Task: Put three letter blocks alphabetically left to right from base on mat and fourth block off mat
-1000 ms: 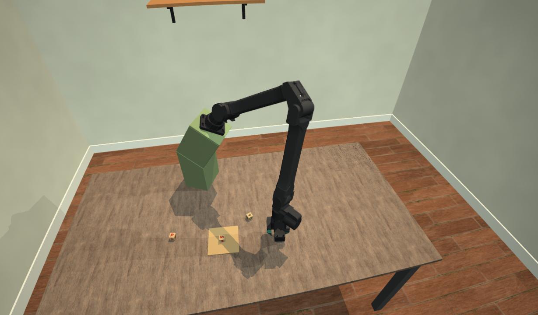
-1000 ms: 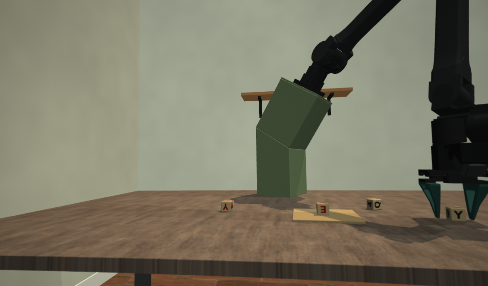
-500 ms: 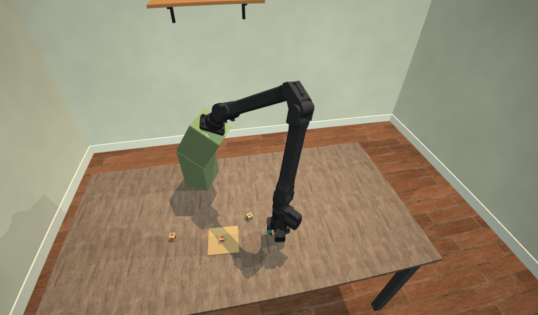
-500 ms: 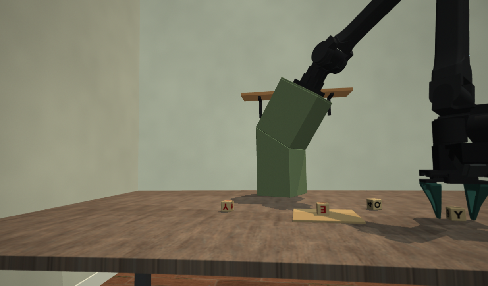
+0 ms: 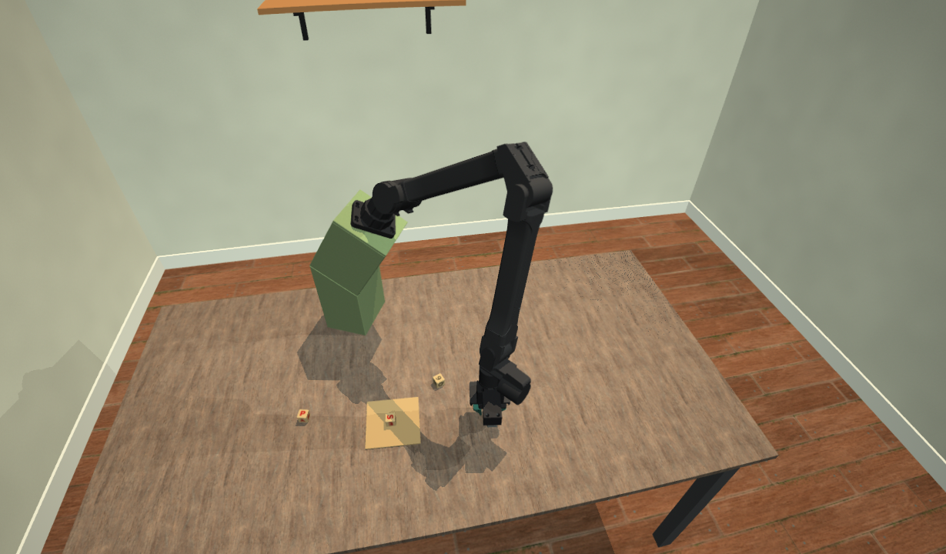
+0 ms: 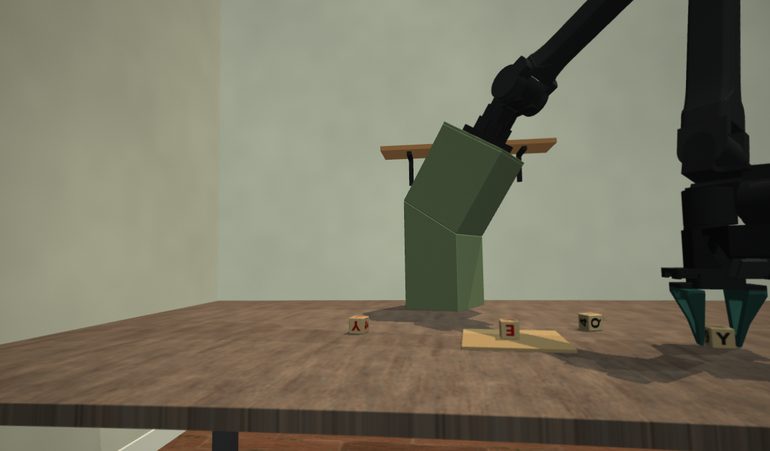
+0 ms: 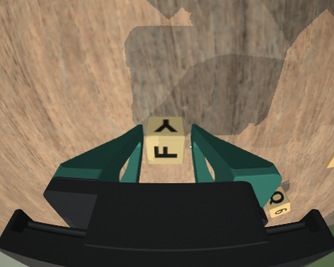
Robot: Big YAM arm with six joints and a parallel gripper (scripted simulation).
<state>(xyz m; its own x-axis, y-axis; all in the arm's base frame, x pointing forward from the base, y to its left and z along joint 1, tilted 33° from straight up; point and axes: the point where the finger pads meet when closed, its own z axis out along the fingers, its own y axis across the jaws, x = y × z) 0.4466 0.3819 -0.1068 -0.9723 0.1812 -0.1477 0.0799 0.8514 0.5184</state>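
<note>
My gripper (image 6: pixel 720 343) (image 7: pixel 167 130) is open, pointing down, its fingers on either side of the F block (image 6: pixel 722 338) (image 7: pixel 165 150). Gaps show on both sides of the block in the wrist view. That block stands on the table with F on top; the arm hides it in the top view. The S block (image 5: pixel 389 418) (image 6: pixel 509 329) sits near the middle of the yellow mat (image 5: pixel 379 438) (image 6: pixel 477 342). The P block (image 5: pixel 302 415) (image 6: pixel 358 324) stands on the table left of the mat. The digit block (image 5: pixel 439 380) (image 6: pixel 590 322) (image 7: pixel 279 203) lies off the mat, towards the base.
The green pedestal (image 5: pixel 348 275) (image 6: pixel 438 252) carries the arm at the back of the table (image 5: pixel 207 482). The arm reaches over the table to the right of the mat, and its shadow falls across part of the mat. A wall shelf (image 5: pixel 362 6) hangs far behind.
</note>
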